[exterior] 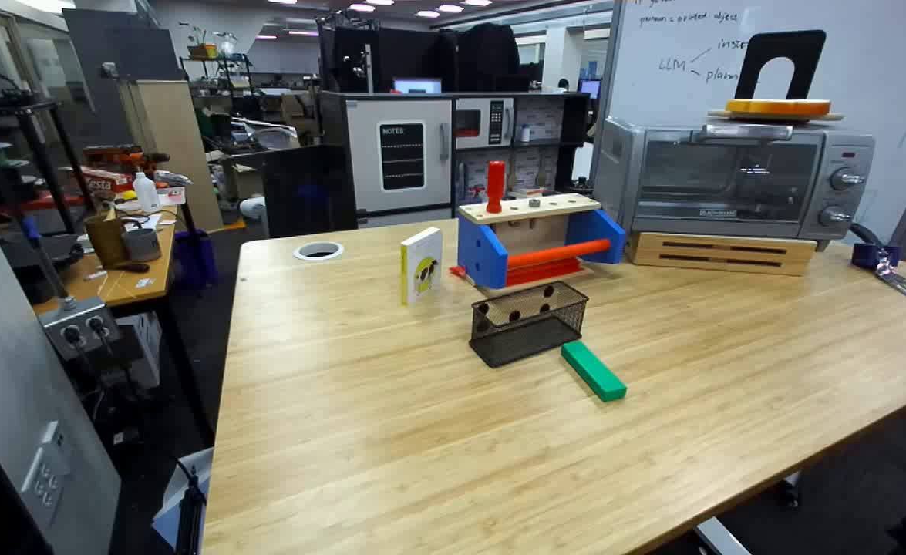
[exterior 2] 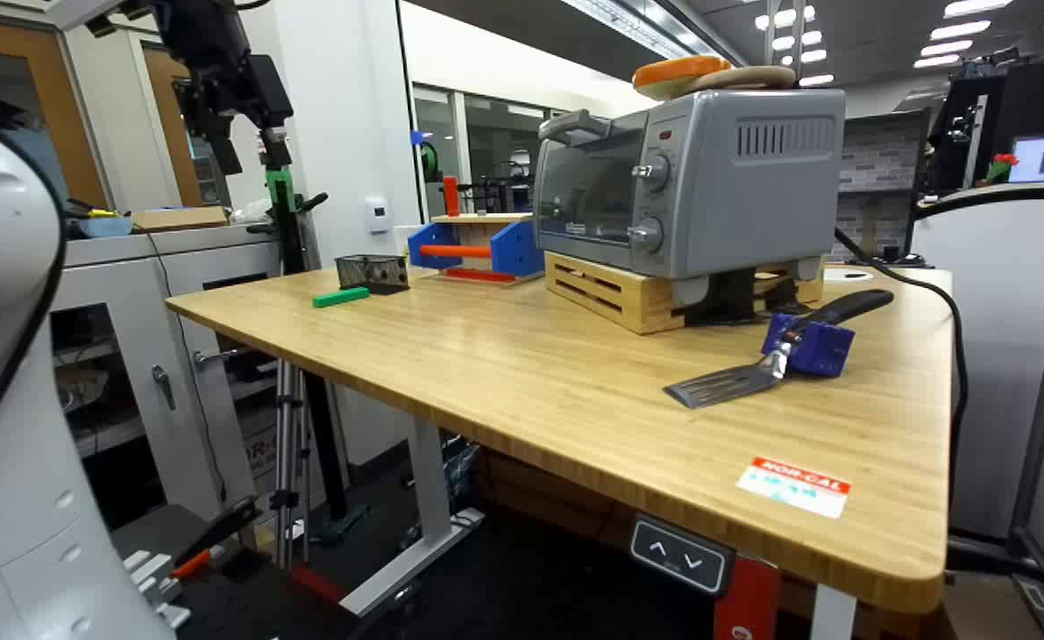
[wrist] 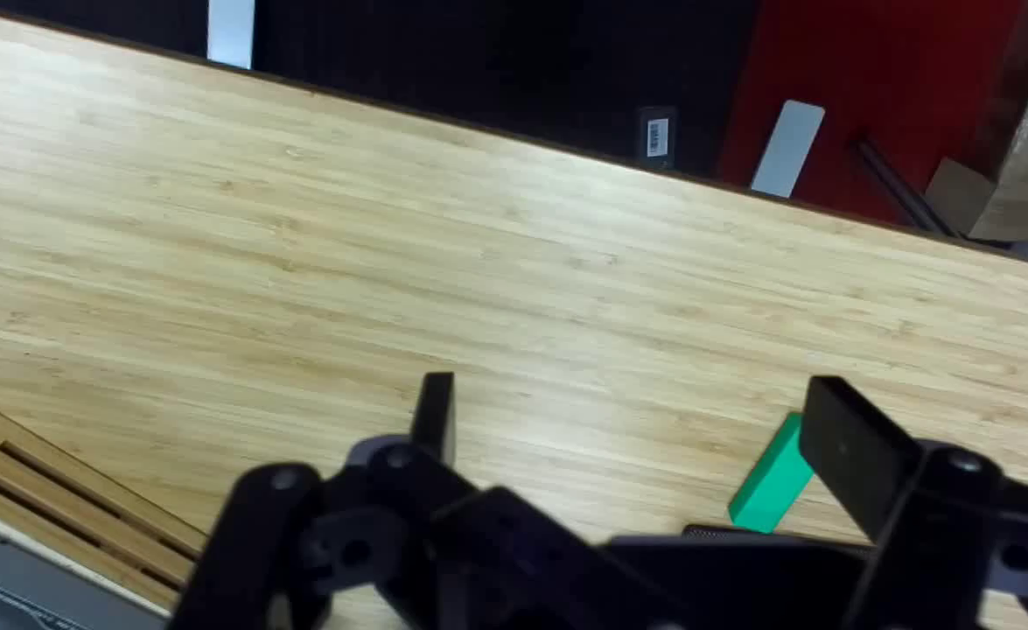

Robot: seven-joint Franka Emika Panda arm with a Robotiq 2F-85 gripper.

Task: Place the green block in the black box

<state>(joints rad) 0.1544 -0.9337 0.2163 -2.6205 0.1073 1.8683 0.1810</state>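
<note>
One green block (exterior: 594,371), just beside the black box (exterior: 531,340)
It looks light and hard, best pinched across its middle. The gripper (wrist: 633,394) holds nothing, fingers (wrist: 855,451) wide.

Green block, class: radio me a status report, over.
Gripper open, empty. Green block flat on table, not yet boxed. Black box close by one end, touching unclear; might crowd a grasp there.

On a wooden table (exterior: 375,432) we see the green block (exterior: 594,371) lying just beside the black mesh box (exterior: 530,325). We also find on the table a blue-and-red toy bench (exterior: 560,253), an upright white-and-yellow block (exterior: 422,266), a slatted wooden stand (exterior: 722,253), a purple block (exterior 2: 825,348) and, near one corner, a red-and-white sticker (exterior 2: 795,486).
</note>
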